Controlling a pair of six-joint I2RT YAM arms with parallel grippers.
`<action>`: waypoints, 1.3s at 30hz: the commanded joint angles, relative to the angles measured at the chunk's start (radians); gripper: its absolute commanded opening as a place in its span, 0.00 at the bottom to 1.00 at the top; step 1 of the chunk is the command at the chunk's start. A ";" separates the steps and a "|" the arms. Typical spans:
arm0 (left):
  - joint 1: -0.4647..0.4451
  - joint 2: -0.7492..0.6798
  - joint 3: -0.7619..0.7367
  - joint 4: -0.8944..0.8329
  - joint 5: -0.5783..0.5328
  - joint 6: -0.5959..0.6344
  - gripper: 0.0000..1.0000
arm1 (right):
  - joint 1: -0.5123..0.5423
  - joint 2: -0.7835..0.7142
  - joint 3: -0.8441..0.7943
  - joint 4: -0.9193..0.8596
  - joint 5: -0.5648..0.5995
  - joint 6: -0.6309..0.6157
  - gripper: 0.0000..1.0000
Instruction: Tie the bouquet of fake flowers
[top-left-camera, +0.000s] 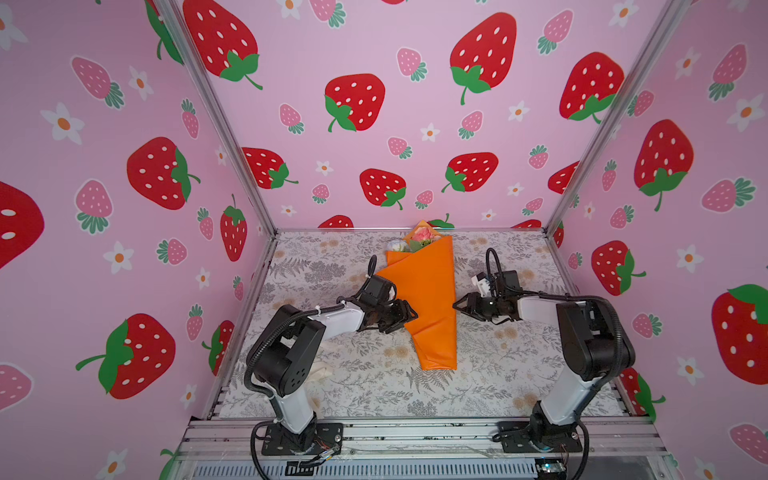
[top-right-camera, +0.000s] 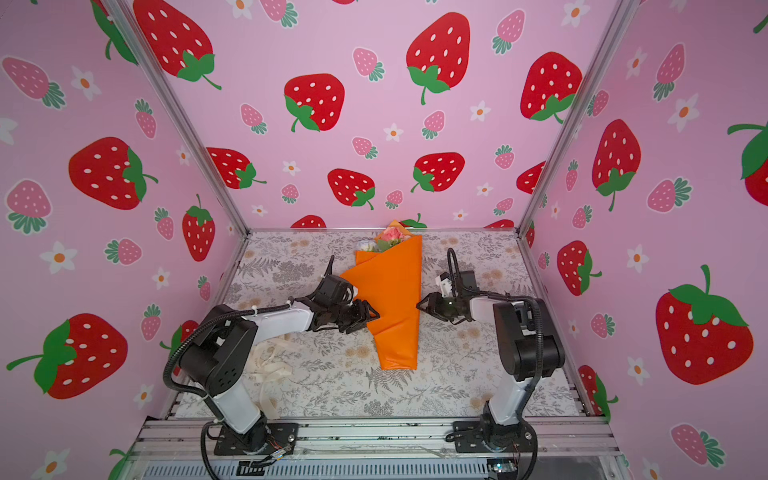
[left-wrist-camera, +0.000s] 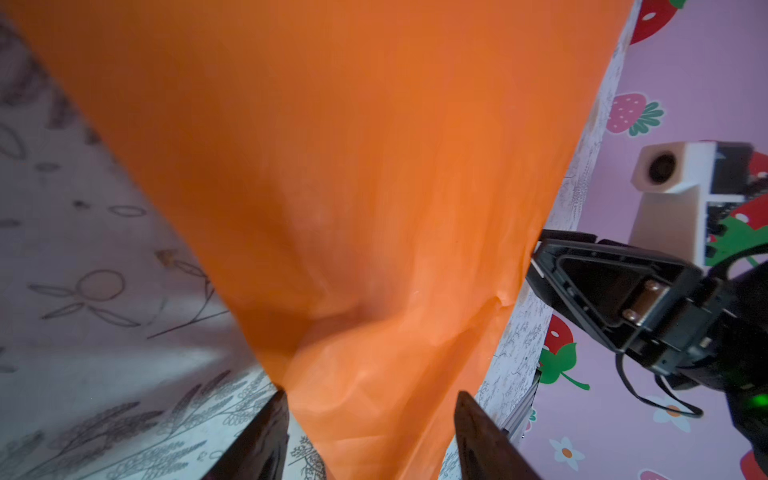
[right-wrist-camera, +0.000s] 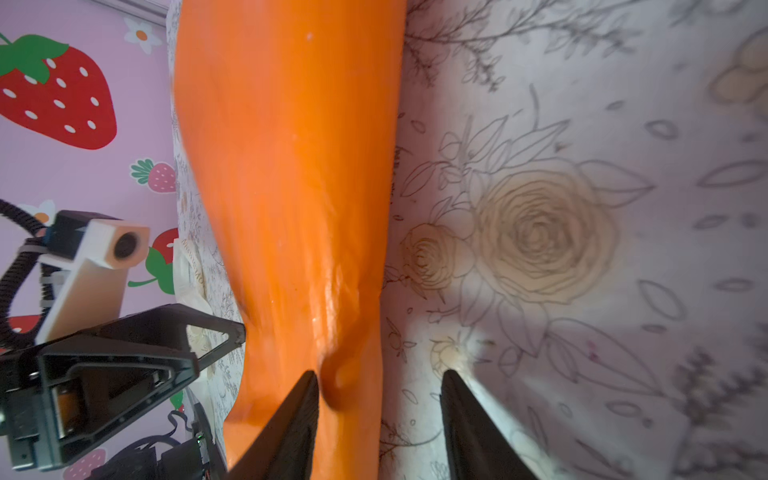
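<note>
Far left, by the base of the left arm (top-right-camera: 224, 345): cream ribbon (top-right-camera: 272, 361), lying in a loose heap on the table (top-right-camera: 457, 374), well apart from everything else.

Next, left gripper (top-left-camera: 409, 316): reaches in low to the left edge of the orange wrapping paper (top-left-camera: 428, 291). Stands released, fingers (left-wrist-camera: 266, 440) spread in the left wrist view, with the paper's folded side running between them and nothing clamped.

Middle of the table: bouquet (top-left-camera: 422, 236), lying flat, rolled into a cone of wrapping paper. Shows only pink, white and peach heads and a few green leaves, poking out of the wide far end close to the back wall. Hides its stems inside the paper. Points its narrow folded end toward the near edge of the table. Carries no tie around the cone in either top view.

Right of the cone, right gripper (top-left-camera: 457, 305): comes in level from the right arm (top-left-camera: 590, 332), tips at the paper's right edge. Also released, fingers (right-wrist-camera: 469, 424) parted in the right wrist view, the paper's edge between them and bare tablecloth next to one finger.
</note>
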 joint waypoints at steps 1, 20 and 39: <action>0.011 0.013 -0.007 0.030 -0.004 -0.027 0.65 | 0.025 -0.003 -0.028 0.077 -0.028 0.025 0.51; 0.084 0.250 0.151 0.119 0.070 -0.031 0.25 | 0.029 0.194 0.051 0.271 -0.027 0.160 0.23; 0.165 0.478 0.443 0.082 0.110 -0.023 0.17 | 0.001 0.432 0.337 0.282 0.001 0.245 0.16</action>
